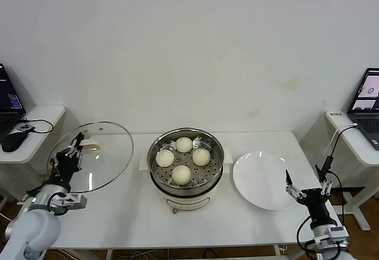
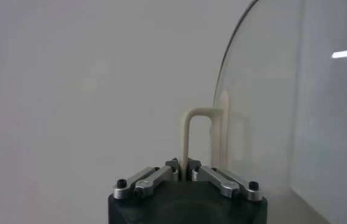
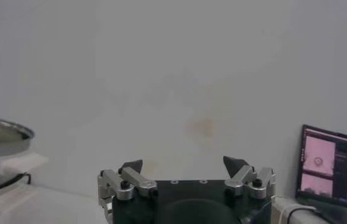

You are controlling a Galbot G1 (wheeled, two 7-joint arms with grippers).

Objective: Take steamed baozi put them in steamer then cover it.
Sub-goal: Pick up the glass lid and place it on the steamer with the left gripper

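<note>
Four cream-white baozi (image 1: 184, 159) lie on the perforated tray inside the steel steamer (image 1: 185, 188) at the table's middle. My left gripper (image 1: 72, 151) is shut on the cream handle (image 2: 193, 129) of the glass cover (image 1: 100, 156) and holds it tilted on edge above the table's left end, apart from the steamer. The cover's glass (image 2: 271, 103) fills one side of the left wrist view. My right gripper (image 1: 305, 186) is open and empty at the table's front right, next to the white plate (image 1: 263, 180). The steamer's rim (image 3: 0, 129) shows in the right wrist view.
The empty white plate sits right of the steamer. A side desk with a laptop (image 1: 9, 100) and a mouse (image 1: 13, 140) stands at far left. Another desk with a laptop (image 1: 367, 103) and a cable (image 1: 331, 147) stands at far right.
</note>
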